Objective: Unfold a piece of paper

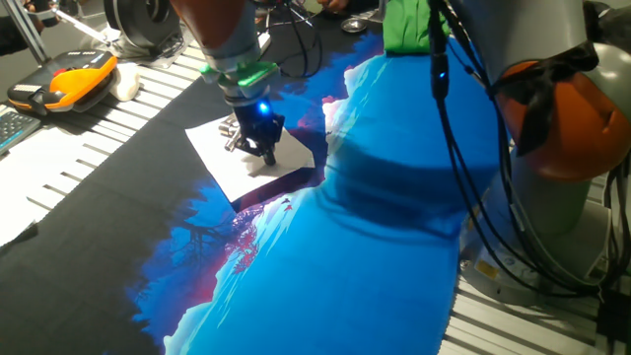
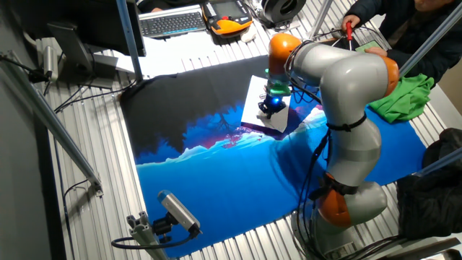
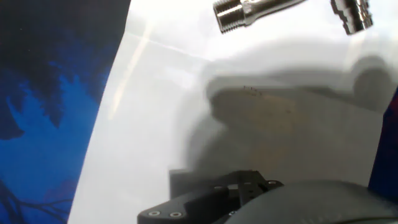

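Gripper (image 1: 258, 148) low over piece of paper (image 1: 232, 163), finger spread unclear, blue-black cloth (image 1: 375, 247), slatted table (image 1: 79, 158)

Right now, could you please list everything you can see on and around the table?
piece of paper: one, white, on the black part of the cloth, under the gripper.
cloth: one, blue and black with pink, covering the table.
green fabric: one, bright green, at the cloth's edge.
keyboard: one, dark, far side of the table.
orange-and-black handheld device: one, beside the cloth.
person: one, dark jacket, at the table corner.
cables: several, black, along the arm.
arm: one, silver with orange joints.
gripper: one, black, blue light, low over the paper; jaw state unclear.
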You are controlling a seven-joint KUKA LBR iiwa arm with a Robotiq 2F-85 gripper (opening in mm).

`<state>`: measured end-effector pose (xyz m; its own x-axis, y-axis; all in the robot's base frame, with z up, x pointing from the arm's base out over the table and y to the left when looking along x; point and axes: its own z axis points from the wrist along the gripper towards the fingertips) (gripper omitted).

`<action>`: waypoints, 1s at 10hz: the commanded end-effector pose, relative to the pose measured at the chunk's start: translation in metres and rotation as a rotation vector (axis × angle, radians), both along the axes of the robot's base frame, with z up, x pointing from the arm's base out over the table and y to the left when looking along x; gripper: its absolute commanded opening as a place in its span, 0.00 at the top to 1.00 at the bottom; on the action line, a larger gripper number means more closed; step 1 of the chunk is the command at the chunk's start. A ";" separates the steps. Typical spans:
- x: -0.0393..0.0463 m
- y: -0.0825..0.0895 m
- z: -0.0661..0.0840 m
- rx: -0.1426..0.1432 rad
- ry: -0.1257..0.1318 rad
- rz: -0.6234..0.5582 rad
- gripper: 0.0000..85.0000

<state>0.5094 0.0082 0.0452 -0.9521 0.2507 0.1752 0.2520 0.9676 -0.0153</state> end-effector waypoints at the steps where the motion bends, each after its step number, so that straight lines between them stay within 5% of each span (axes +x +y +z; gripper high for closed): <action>1: -0.0024 0.001 0.000 -0.010 -0.016 -0.006 1.00; 2: -0.0041 0.002 -0.001 -0.014 -0.029 -0.017 0.80; 8: -0.0147 0.006 0.004 -0.029 -0.058 -0.019 0.80; 9: -0.0144 0.006 0.002 -0.019 -0.061 -0.016 1.00; 10: -0.0156 0.007 0.000 -0.025 -0.073 -0.011 1.00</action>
<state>0.4932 0.0153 0.0447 -0.9594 0.2641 0.0988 0.2631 0.9645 -0.0231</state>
